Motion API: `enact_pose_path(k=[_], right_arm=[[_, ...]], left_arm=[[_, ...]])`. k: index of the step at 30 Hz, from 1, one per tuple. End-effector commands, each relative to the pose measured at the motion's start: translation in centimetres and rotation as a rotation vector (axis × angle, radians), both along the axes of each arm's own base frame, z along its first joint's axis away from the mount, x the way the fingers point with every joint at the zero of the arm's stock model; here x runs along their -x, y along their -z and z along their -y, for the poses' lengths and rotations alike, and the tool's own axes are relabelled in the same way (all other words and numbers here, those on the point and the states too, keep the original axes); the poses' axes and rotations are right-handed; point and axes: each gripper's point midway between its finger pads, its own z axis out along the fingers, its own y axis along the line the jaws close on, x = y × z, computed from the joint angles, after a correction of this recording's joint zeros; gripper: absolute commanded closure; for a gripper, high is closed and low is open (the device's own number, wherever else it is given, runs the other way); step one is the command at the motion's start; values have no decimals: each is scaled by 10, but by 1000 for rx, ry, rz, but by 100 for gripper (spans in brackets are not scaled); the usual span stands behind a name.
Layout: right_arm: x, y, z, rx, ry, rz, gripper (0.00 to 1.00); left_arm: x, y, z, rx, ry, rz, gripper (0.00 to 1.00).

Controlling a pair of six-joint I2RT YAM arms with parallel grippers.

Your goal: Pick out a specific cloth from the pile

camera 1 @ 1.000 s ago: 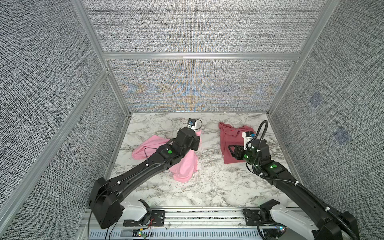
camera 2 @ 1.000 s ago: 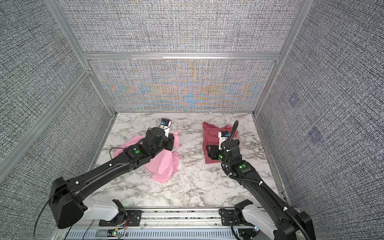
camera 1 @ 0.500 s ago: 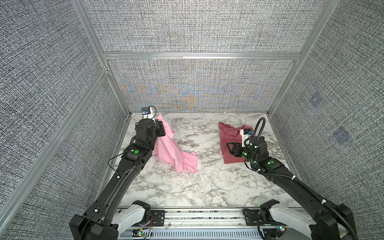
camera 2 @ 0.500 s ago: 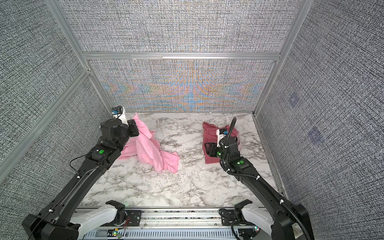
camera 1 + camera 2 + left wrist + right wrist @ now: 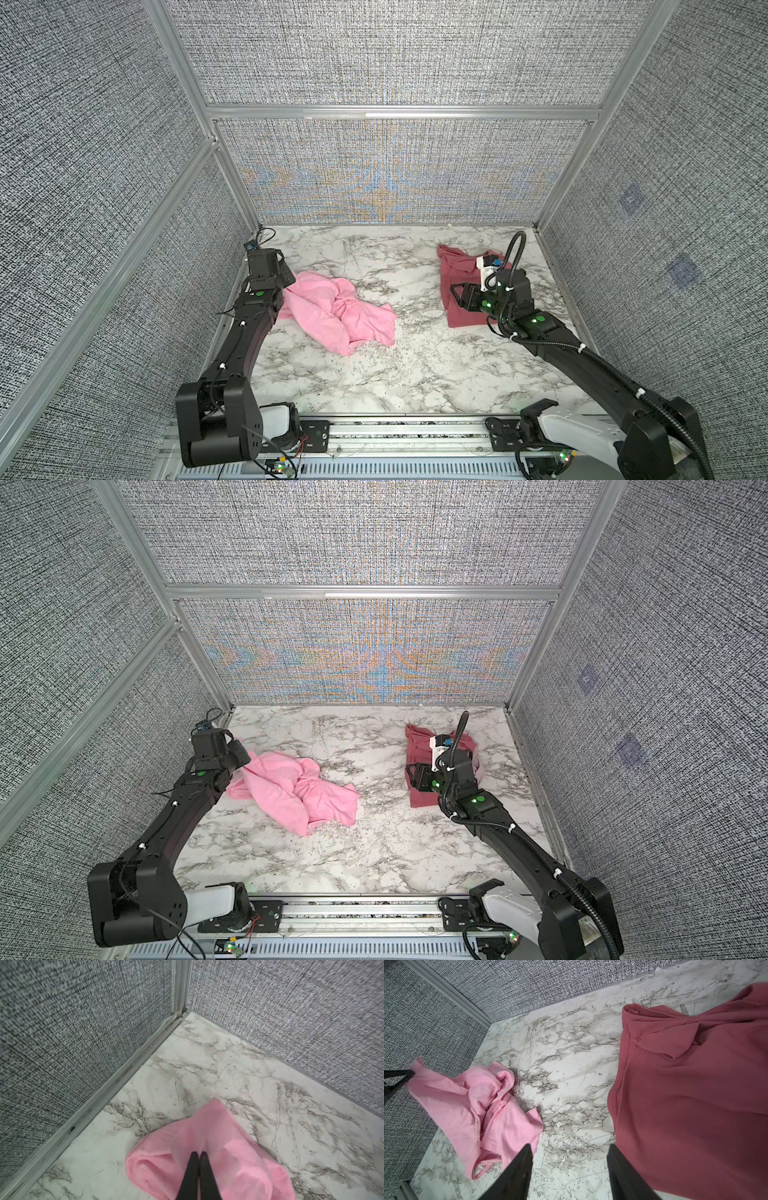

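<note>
The bright pink cloth lies crumpled on the marble-patterned desk. With 12 o'clock taken as the back wall, it sits toward 9 o'clock from the desk centre in both top views. It lies well apart from the darker rose-red cloth, which sits toward 2 o'clock.

The left pincer is closed on the pink cloth. Its two black fingers are pressed together with pink fabric around them. The grip is at the cloth's 10 o'clock end, near the left wall panel. In the right wrist view, the gripped corner rises to the left pincer. The rest of the pink cloth rests in folds on the desk, with a small white label at one edge.

The right pincer stands open and empty, its jaws well apart. It hangs at the 9 o'clock edge of the rose-red cloth. One finger shows over bare marble and the other finger over the cloth's border. Whether either finger touches the fabric cannot be told.

Grey woven panels in an aluminium frame enclose the desk on three sides.
</note>
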Motion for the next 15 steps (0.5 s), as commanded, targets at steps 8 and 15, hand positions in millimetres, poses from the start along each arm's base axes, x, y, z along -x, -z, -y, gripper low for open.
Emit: enact_pose_path(k=[8,15], right_arm=[[-7,-7,-2,-13,-17,14,41],[-7,-7,-1,-20,-21,10,41]], left_arm=[[-12,12,-17,-10,-65,10,79],[-10,-9,2,27,46,16,44]])
